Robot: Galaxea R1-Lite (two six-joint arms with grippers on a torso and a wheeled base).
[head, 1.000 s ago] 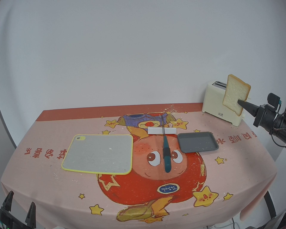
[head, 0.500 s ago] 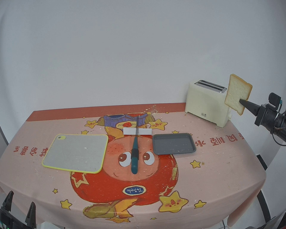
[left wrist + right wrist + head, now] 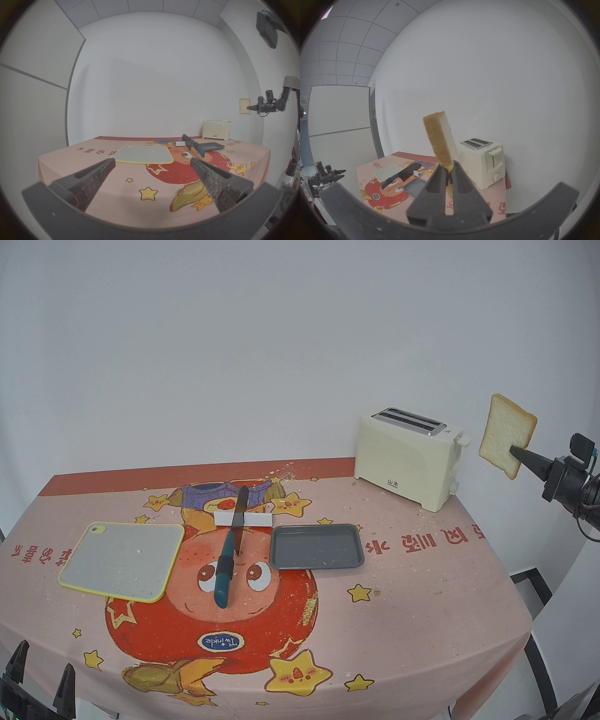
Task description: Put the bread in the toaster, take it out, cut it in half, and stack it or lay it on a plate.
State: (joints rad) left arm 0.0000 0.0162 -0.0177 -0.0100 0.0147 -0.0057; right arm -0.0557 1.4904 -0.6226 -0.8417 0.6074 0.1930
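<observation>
Head view, from the left: the left gripper (image 3: 42, 665) sits low at the table's near left corner. Its fingers are spread wide with nothing between them, and the left wrist view shows the same. On the cartoon-printed tablecloth (image 3: 406, 590) lies a grey cutting board (image 3: 122, 560) with a yellow-green rim. Near it is a knife (image 3: 226, 559), its teal handle pointing toward the robot and its dark blade propped on a small white block (image 3: 257, 519). Next comes a dark grey rectangular plate (image 3: 319, 547), lying flat with crumbs in it. Farther back and to the right stands the cream toaster (image 3: 406, 465), with two slots on top. Past the table's right edge, the right gripper (image 3: 514, 450) pinches the bread slice (image 3: 507, 427) near its lower edge. The slice is held in the air, tilted, apart from the toaster.
</observation>
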